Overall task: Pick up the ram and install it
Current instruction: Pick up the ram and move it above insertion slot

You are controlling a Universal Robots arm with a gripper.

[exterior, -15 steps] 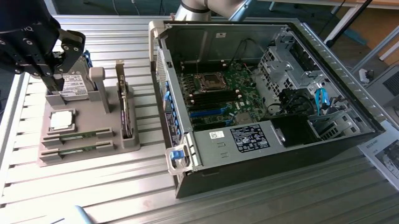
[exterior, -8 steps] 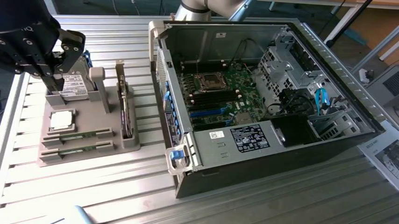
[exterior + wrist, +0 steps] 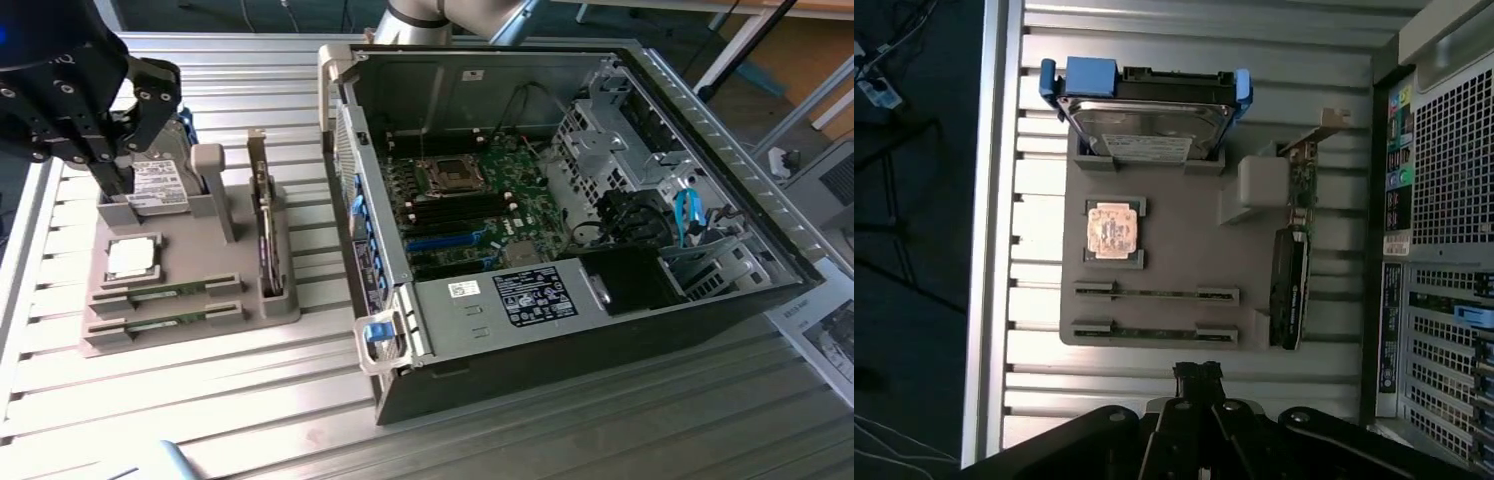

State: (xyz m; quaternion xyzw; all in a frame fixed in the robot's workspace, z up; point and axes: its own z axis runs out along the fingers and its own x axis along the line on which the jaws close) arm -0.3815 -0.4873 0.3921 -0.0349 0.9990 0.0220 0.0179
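Observation:
Two ram sticks, thin green boards, lie edge-up in parallel slots of a grey holder (image 3: pixel 187 262) (image 3: pixel 1184 230): one ram stick (image 3: pixel 167 292) (image 3: pixel 1154 294) and a second ram stick (image 3: pixel 160 326) (image 3: pixel 1154 332) beside it. My black gripper (image 3: pixel 114 172) (image 3: pixel 1197 374) hangs above the holder with its fingers together and nothing between them. In the exterior view it is over the hard drive end. In the wrist view its tips sit just off the holder's edge nearest the second stick. The open computer case (image 3: pixel 561 60) shows the motherboard (image 3: pixel 467 215).
The holder also carries a hard drive (image 3: pixel 1149 120) in a blue frame, a square processor chip (image 3: pixel 131 258) (image 3: pixel 1114 232) and a dark expansion card (image 3: pixel 271 235) (image 3: pixel 1290 290) standing on edge. The case stands at the exterior view's right on a ribbed metal table (image 3: pixel 267 420).

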